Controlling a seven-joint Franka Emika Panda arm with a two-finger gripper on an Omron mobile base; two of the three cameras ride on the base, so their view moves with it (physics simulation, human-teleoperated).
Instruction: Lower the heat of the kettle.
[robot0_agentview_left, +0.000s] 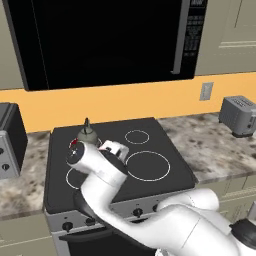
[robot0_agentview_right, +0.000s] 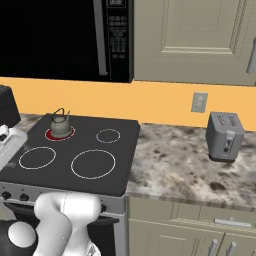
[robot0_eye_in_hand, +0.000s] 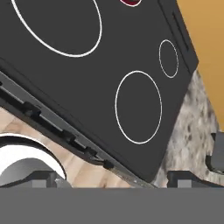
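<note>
Gripper (robot0_eye_in_hand: 111, 177) is wide open with nothing in it, so I'd aim for the knobs (robot0_eye_in_hand: 68, 136) at lower left of the hand view, picking whichever 1 runs the glowing burner (robot0_agentview_right: 60, 133) under the kettle (robot0_agentview_right: 60, 125).

The kettle (robot0_agentview_right: 60, 125) sits on the stove's (robot0_agentview_right: 120, 165) back-left burner, beyond the fingers (robot0_eye_in_hand: 43, 177) hovering over the stove's front. The toaster (robot0_agentview_right: 225, 136) stands on the worktop (robot0_agentview_right: 180, 170), far right of them.
</note>
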